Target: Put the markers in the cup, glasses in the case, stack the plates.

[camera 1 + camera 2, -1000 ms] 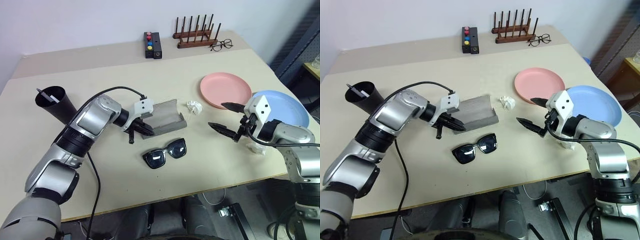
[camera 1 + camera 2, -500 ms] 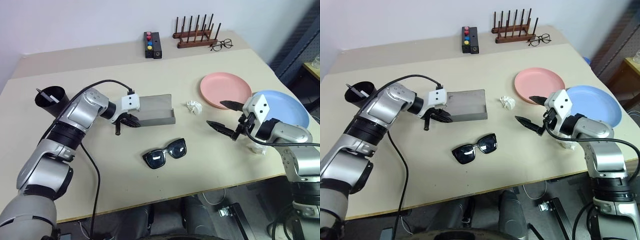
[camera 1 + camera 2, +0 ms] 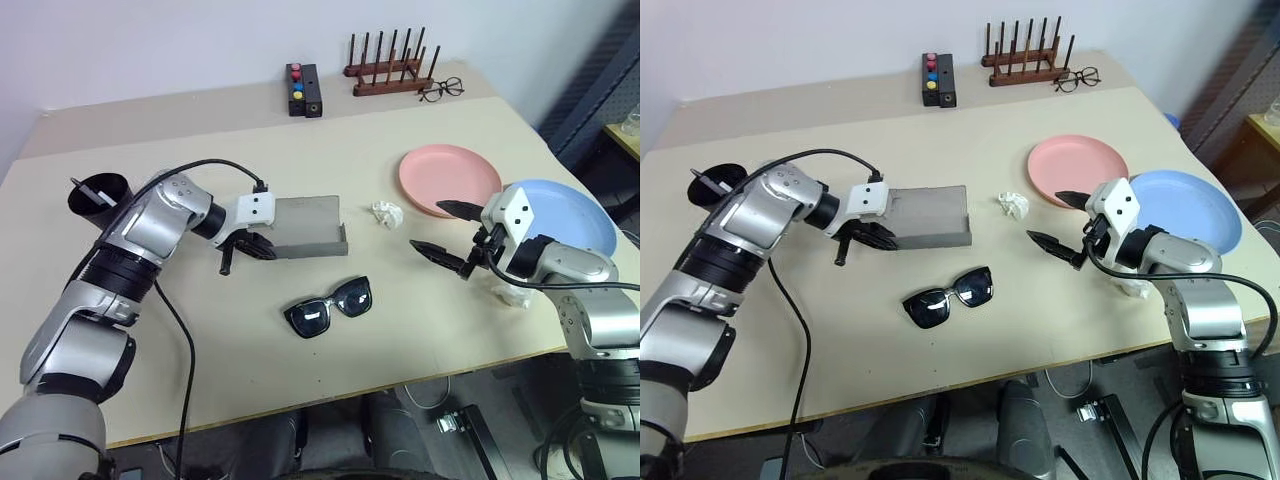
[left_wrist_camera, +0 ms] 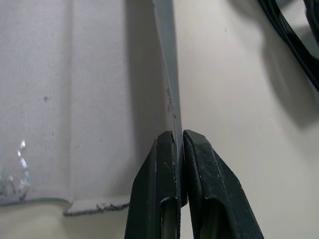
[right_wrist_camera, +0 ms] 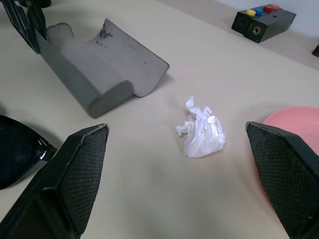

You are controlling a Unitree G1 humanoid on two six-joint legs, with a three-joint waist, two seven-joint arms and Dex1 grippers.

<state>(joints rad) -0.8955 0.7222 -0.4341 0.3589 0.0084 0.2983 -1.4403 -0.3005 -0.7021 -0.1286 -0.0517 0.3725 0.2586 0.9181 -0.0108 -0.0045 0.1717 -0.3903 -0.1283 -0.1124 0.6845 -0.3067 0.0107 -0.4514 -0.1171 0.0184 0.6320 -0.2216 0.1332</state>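
Lid-opening is the step in hand, by my reading: the left gripper, left of centre in the left eye view, is clamped on a thin edge of the grey case, and the left wrist view shows that edge pinched flat between the two black fingers. To do it well, the pinch should stay deep on the lid edge, and the swing should follow the hinge's arc rather than drag the whole case across the table. If the body starts to slide, a slower lift would help, since nothing holds it down. The lid should end up wide open, with the hollow facing the middle of the frame, so the glasses can be laid in without catching.

The glasses lie below and to the right of the case, well apart from the left gripper and further still from the right one. The right gripper hovers at right centre, its fingers spread wide and holding nothing. A crumpled bit of white paper sits between it and the case. The pink plate lies just above the right gripper, overlapping the blue plate at the right edge, not yet stacked. The black cup stands at the far left with a marker inside it.
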